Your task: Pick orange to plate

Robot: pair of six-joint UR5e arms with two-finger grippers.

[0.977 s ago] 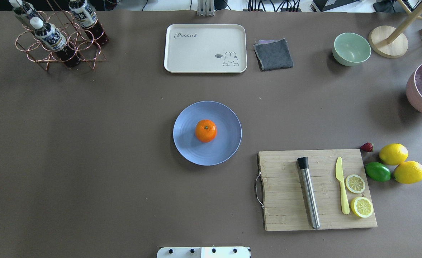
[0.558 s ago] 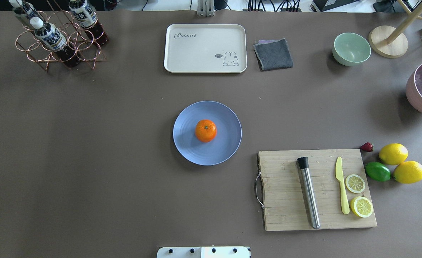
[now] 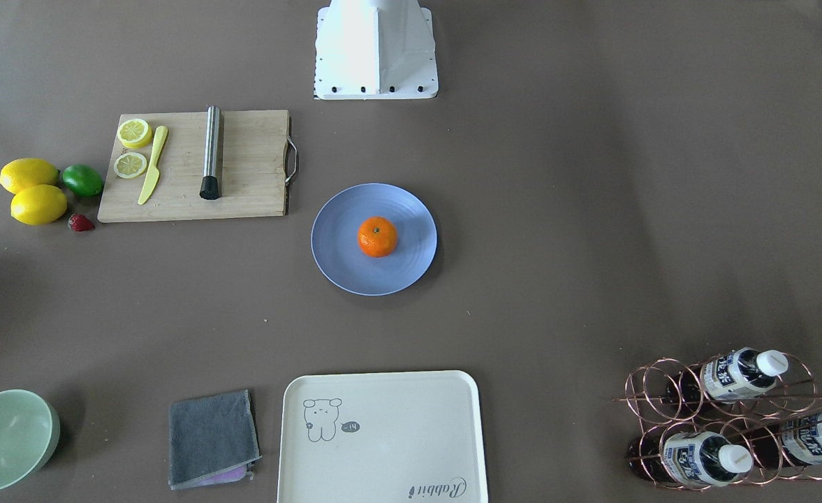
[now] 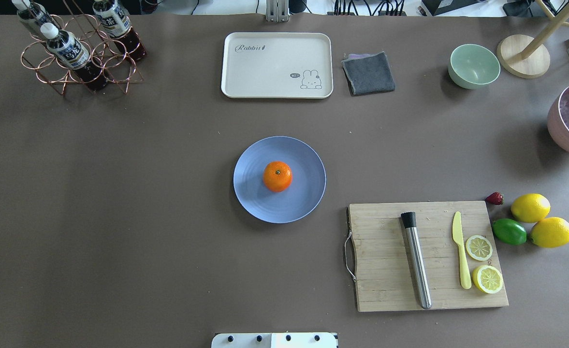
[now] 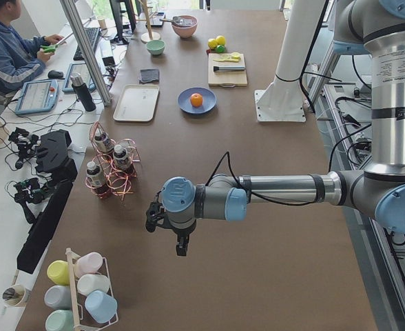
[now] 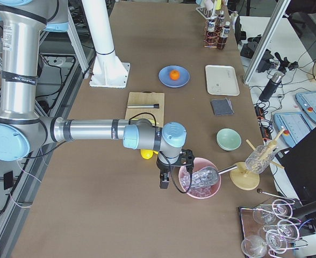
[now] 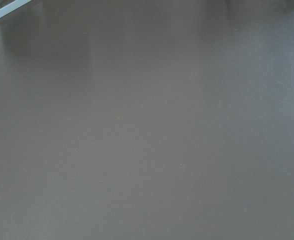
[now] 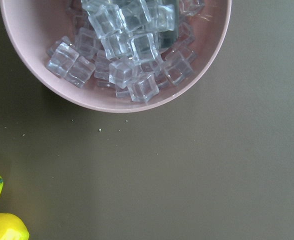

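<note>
Plate (image 4: 303, 203): flat, round, blue
Orange (image 4: 277, 176): round, bright, dimpled, sits on it
Left end effector (image 5: 182, 247), right end effector (image 6: 164, 183): can't see if open or closed

one orange (image 4: 277, 176), one plate (image 4: 260, 203), two lemons (image 4: 530, 208)

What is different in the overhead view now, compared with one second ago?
Nothing visibly changed. The orange lies in the middle of the plate, exactly as before.
</note>
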